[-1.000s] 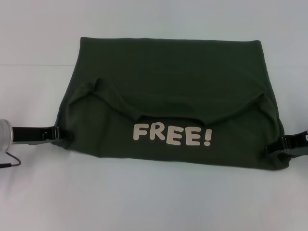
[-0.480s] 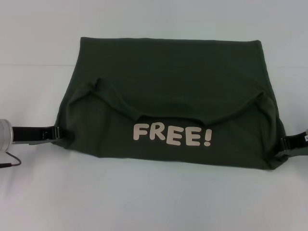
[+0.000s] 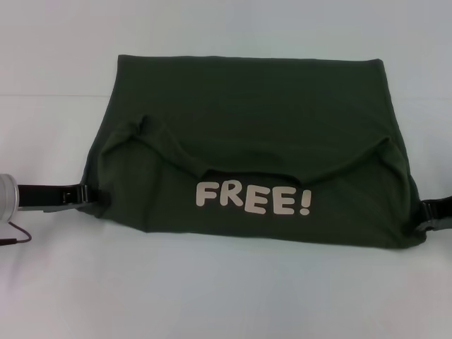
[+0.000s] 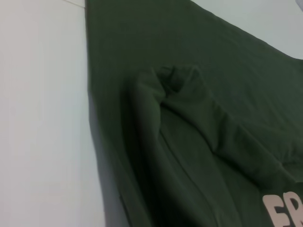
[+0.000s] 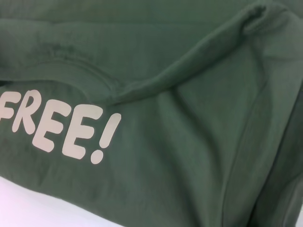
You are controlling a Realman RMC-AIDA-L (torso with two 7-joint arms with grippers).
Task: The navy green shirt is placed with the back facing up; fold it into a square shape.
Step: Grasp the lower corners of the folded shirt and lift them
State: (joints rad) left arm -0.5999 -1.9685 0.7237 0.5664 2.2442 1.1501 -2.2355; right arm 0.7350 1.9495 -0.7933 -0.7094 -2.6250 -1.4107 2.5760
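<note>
Navy green shirt [image 3: 247, 141] lies mid-frame on the white worktop [image 3: 226, 296], folded once, lettering up. Left hand [image 3: 90, 195] and right hand [image 3: 426, 214] at its lower corners; grip cannot be told. Next, probably folding the sides inward

Over the last second the right gripper [image 3: 429, 214] closed at the near right corner of the shirt [image 3: 247, 134]. Earlier its black fingers lay against that corner's edge; they then closed there, and only a short dark piece showed at the right border of the head view.
</note>
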